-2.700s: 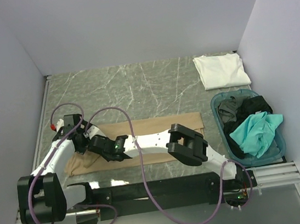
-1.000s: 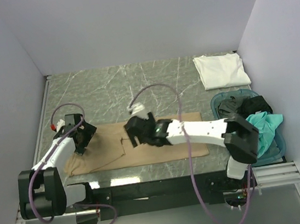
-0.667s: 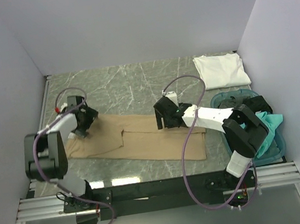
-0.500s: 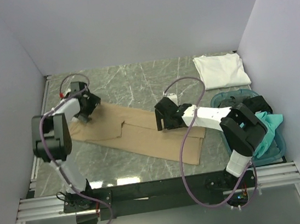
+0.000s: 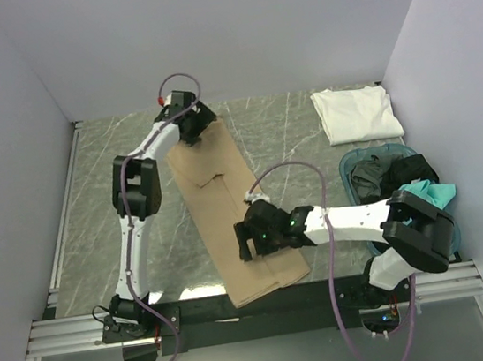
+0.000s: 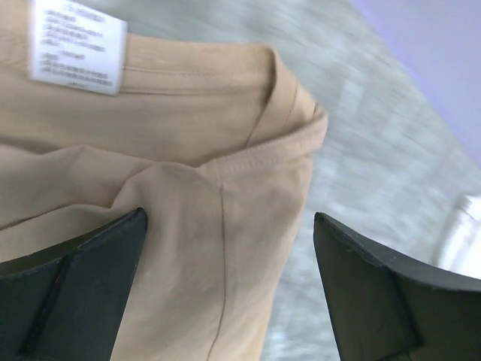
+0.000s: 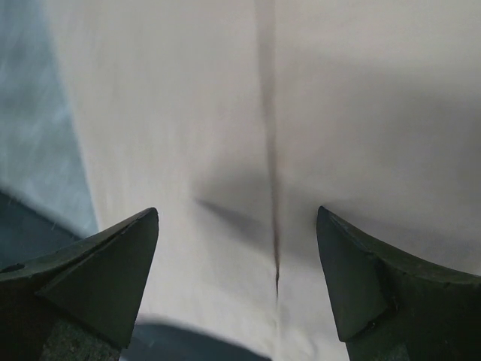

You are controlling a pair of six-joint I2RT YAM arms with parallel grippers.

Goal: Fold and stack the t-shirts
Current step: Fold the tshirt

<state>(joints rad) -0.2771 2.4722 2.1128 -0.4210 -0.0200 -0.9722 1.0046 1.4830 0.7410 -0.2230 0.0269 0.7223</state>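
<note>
both left gripper (image 5: 198,126) and right gripper (image 5: 246,241) gape wide over tan t-shirt (image 5: 222,192), left of basket (image 5: 350,189).

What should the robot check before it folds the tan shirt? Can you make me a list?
1. Is the left gripper open? Ok: fingers apart over the collar end of the tan t-shirt.
2. Is the right gripper open? Ok: fingers apart above the shirt's near half.
3. Is the shirt lying flat? Ok: one long strip with small creases.
4. Is the shirt fully on the table? Cannot tell: its near end reaches the front edge.
5. Is the white t-shirt out of the way? Ok: folded in the far right corner.
</note>
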